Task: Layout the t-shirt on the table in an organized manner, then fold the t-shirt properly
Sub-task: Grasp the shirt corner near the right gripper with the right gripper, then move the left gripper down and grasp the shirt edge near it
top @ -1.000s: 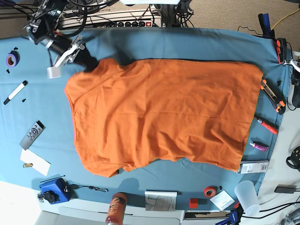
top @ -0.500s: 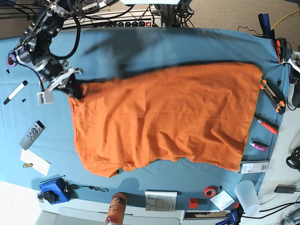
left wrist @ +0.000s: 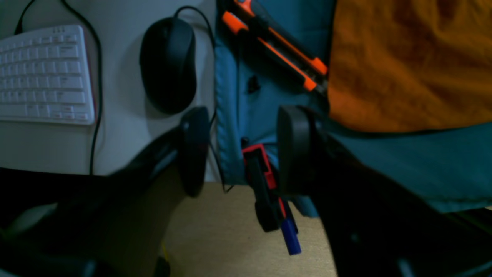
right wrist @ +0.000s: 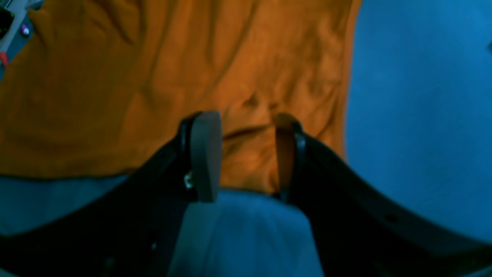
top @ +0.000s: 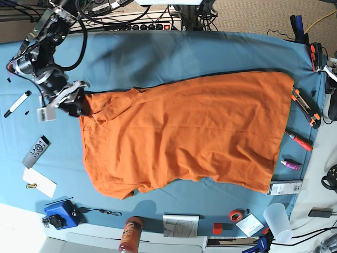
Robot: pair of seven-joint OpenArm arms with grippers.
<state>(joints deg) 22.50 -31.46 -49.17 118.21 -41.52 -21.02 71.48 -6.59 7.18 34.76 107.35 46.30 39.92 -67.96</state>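
Note:
The orange t-shirt (top: 184, 137) lies spread across the blue-teal table (top: 210, 52), wrinkled, with its far edge slanting down to the left. My right gripper (top: 75, 104) sits at the shirt's far left corner. In the right wrist view its jaws (right wrist: 246, 157) stand apart, and the shirt's edge (right wrist: 153, 69) lies between the fingers on the table cloth (right wrist: 419, 96). My left gripper (left wrist: 244, 150) is open and empty over the table's corner (left wrist: 403, 165), just off the shirt's corner (left wrist: 407, 61). The left gripper shows in part at the right edge of the base view.
Left of the shirt lie a marker (top: 17, 103), a remote (top: 36, 151) and purple tape (top: 14, 66). Along the front stand a blue box (top: 60, 213), an orange-lidded bottle (top: 130, 234), red tape (top: 237, 215) and a cup (top: 277, 221). A utility knife (left wrist: 276, 50), red clamp (left wrist: 265, 184), mouse (left wrist: 168, 63) and keyboard (left wrist: 42, 73) lie by the left gripper.
My right gripper has moved left and toward the table's front, dragging the shirt's far left corner with it. The shirt's far edge now slants. Its jaws now stand apart.

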